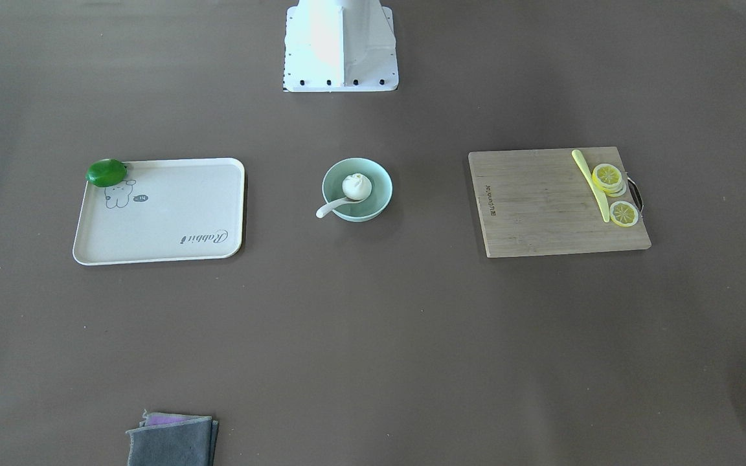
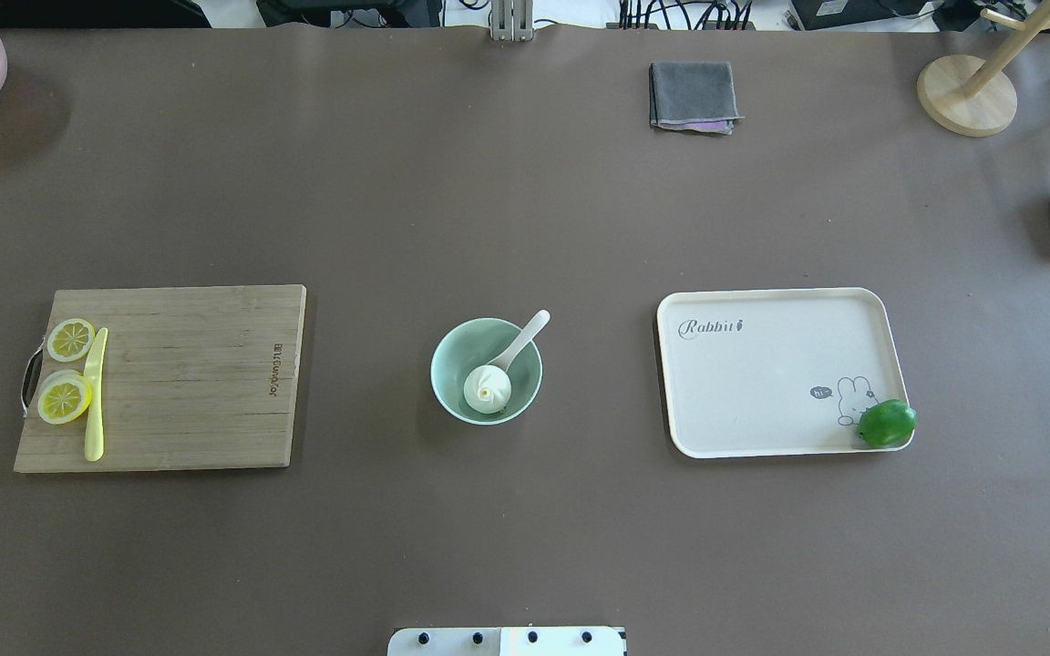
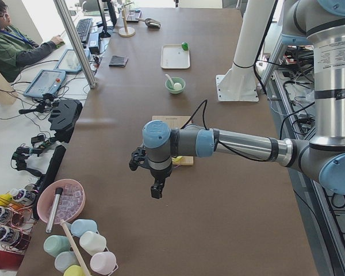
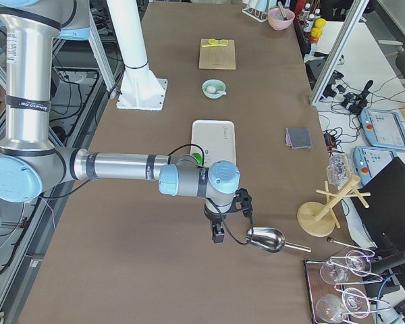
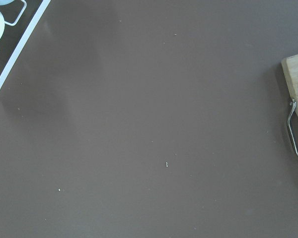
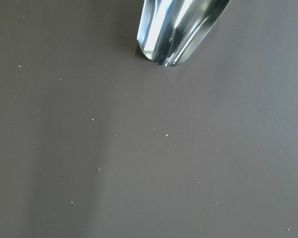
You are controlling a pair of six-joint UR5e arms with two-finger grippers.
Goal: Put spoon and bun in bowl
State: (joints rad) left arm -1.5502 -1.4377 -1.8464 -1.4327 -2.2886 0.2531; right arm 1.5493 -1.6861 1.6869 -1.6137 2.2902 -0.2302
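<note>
- The bowl (image 2: 450, 364) stands at the middle of the counter (image 2: 525, 210) in the overhead view, between a wooden board (image 2: 197, 383) at the left and a cream tray (image 2: 762, 383) at the right.
- The bun (image 2: 487, 388) lies inside the bowl, toward its lower side.
- The spoon (image 2: 525, 333) is also in the bowl. Its handle leans over the upper right rim, and its scoop is partly hidden by the bun.
- The left end effector (image 3: 156, 190) shows only in a side view, low in the frame's center, above the counter. I cannot tell if it is released or clenched.
- The right end effector (image 4: 217, 233) shows only in the other side view, near a metal scoop (image 4: 264, 239). Its state cannot be told either.
- The right wrist view cuts this scoop off at the top edge.
</note>
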